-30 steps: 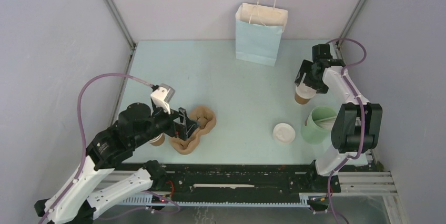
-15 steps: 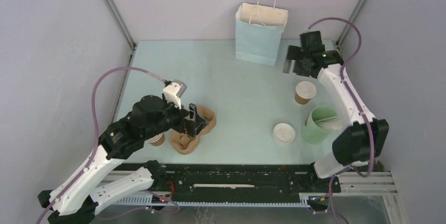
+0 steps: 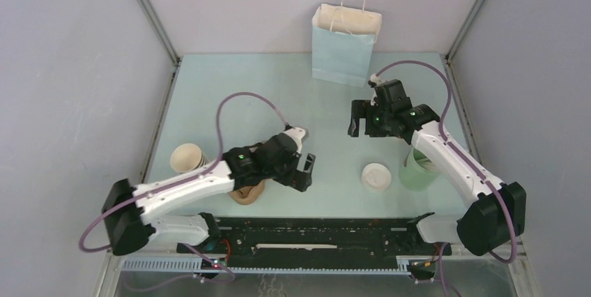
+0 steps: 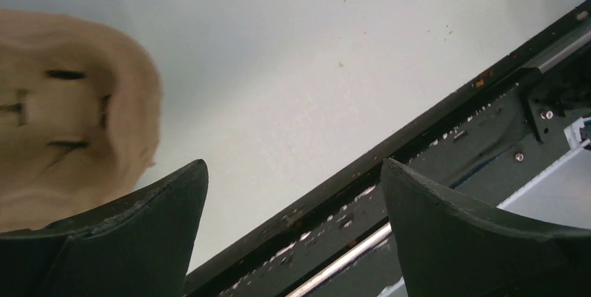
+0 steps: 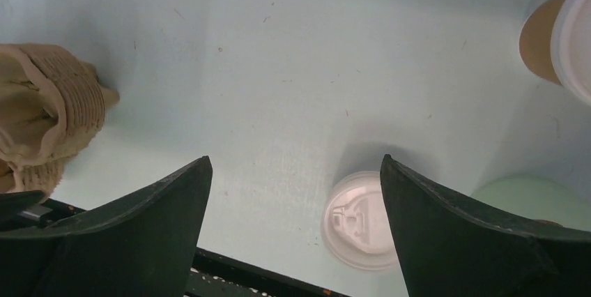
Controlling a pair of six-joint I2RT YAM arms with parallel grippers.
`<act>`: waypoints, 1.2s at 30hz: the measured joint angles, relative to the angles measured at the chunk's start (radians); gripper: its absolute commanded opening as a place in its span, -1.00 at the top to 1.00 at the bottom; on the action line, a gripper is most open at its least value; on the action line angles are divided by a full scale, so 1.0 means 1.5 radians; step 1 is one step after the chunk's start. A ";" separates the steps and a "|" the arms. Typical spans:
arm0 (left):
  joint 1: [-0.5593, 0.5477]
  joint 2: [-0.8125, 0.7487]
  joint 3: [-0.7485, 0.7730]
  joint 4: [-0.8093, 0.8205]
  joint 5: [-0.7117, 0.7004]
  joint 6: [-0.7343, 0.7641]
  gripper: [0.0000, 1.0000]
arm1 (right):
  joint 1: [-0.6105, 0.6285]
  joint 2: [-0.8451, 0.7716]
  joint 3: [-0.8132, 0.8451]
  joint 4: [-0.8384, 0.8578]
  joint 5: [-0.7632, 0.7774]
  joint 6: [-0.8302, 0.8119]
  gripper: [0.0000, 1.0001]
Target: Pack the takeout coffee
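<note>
One takeout coffee, one lid, one carrier, one bag

The left arm lies low, stretched rightward; the left gripper is empty, fingers spread wide. The right arm bends leftward; the right gripper is likewise wide apart and empty.

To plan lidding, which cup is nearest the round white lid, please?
The pale green cup, beside the white lid; the brown cup stack and single brown cup stand farther.
</note>
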 measured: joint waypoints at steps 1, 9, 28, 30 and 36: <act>-0.006 0.031 -0.002 0.018 0.002 -0.008 -0.96 | -0.011 -0.003 -0.011 0.002 -0.010 0.002 -0.98; -0.020 0.260 0.033 0.127 0.006 -0.033 -0.91 | -0.124 -0.075 -0.044 0.050 -0.116 0.012 -0.96; 0.170 0.087 0.089 -0.026 -0.007 -0.012 -0.34 | -0.105 -0.073 -0.086 0.099 -0.185 0.022 -0.92; 0.190 0.089 0.076 -0.027 0.013 -0.007 -0.38 | -0.105 -0.073 -0.086 0.100 -0.186 0.022 -0.93; 0.211 0.115 0.041 -0.026 0.081 0.021 -0.21 | -0.105 -0.073 -0.086 0.100 -0.187 0.021 -0.92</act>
